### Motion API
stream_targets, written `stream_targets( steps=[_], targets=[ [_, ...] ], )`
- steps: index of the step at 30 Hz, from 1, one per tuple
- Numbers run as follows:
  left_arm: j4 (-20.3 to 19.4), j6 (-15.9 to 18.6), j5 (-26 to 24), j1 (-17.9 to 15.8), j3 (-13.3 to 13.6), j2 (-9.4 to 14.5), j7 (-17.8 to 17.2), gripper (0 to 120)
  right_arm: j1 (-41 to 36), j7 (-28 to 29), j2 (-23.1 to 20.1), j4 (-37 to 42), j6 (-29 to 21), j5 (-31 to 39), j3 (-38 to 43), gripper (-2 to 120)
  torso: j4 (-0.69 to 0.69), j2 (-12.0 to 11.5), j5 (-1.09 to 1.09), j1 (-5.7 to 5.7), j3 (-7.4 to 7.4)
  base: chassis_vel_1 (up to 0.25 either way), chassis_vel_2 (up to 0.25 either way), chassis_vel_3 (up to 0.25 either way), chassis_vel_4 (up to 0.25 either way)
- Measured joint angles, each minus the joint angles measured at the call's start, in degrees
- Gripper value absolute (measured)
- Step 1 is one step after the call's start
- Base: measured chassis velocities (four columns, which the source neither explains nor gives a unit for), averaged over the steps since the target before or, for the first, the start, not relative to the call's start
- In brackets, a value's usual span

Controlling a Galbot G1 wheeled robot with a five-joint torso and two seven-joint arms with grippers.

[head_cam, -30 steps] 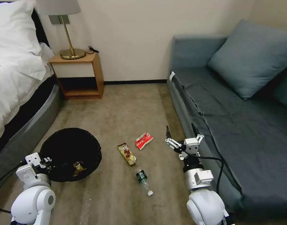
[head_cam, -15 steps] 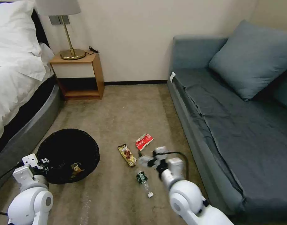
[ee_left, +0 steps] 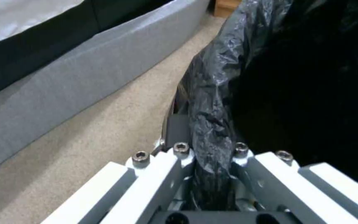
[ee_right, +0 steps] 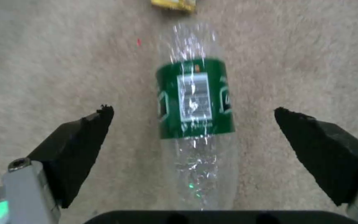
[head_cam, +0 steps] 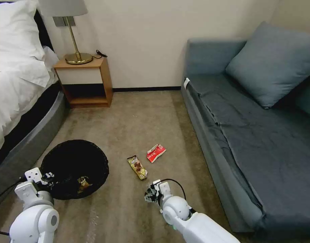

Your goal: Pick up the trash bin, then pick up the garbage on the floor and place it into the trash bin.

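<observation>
Two hands: left hand point(ee_left: 212, 174) pinching trash bin point(head_cam: 74, 165) rim, right hand point(ee_right: 193, 137) spread astride bottle point(ee_right: 193, 102).

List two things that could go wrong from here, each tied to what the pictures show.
1. The right gripper is open, its fingers either side of a clear round bottle lying on the carpet; closing off-centre could squirt or roll it away.
2. The left gripper pinches the trash bin at its rim through crinkly bag; the bag may slip or tear.
</observation>
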Motion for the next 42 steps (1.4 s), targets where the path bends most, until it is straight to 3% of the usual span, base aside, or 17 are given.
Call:
stream_targets(
  steps=[7, 12, 16, 23, 26, 31, 38, 42],
  targets=[
    [-0.4, -0.3, 0.2, 0.4, -0.2, 0.0, 0.0, 3, 0.5, -0.9, 1.7, -5.2, 3.4, -2.3, 0.1, 93, 0.0, 0.0, 0.0, 0.0, 0.0, 0.0, 0.0, 0.0, 0.0],
    [-0.5, -0.6, 0.2, 0.7, -0.3, 0.0, 0.0, 3, 0.5, -1.5, 2.4, -7.7, 5.3, -4.0, 0.6, 70, 0.0, 0.0, 0.0, 0.0, 0.0, 0.0, 0.0, 0.0, 0.0],
    [-0.5, -0.7, 0.2, 0.8, -0.3, 0.0, 0.0, 3, 0.2, -1.6, 2.6, -8.4, 5.9, -4.7, 0.8, 61, 0.0, 0.0, 0.0, 0.0, 0.0, 0.0, 0.0, 0.0, 0.0],
    [-0.4, -0.8, 0.3, 0.7, -0.3, 0.1, 0.0, 3, -0.3, -1.8, 2.8, -8.8, 6.9, -5.6, 1.2, 32, 0.0, 0.0, 0.0, 0.0, -0.01, 0.0, 0.0, 0.0, 0.0],
    [-0.3, -0.8, 0.3, 0.7, -0.2, 0.1, 0.0, 3, -0.4, -1.8, 2.7, -8.6, 7.2, -5.7, 1.3, 28, 0.0, 0.0, 0.0, 0.0, -0.01, 0.0, 0.0, 0.0, 0.0],
    [0.0, -0.8, 0.4, 0.5, -0.2, 0.2, 0.0, 3, -0.8, -1.6, 0.8, -2.6, 7.5, -5.0, 2.7, 16, 0.0, 0.0, 0.01, 0.0, 0.0, 0.0, 0.0, 0.0, 0.0],
    [0.2, -0.8, 0.5, 0.3, 0.3, 0.2, 0.0, 3, 0.6, -0.1, -1.8, 11.7, 6.5, -1.7, 6.2, 16, -0.01, 0.0, 0.0, 0.0, 0.0, 0.0, 0.0, 0.0, 0.0],
    [0.0, -0.8, 0.5, 0.3, 1.0, 0.1, 0.0, 3, 4.4, 1.5, -1.4, 23.1, 6.1, 6.7, 6.2, 16, -0.01, 0.0, 0.0, 0.0, 0.0, 0.0, 0.0, 0.0, 0.0]
  ],
)
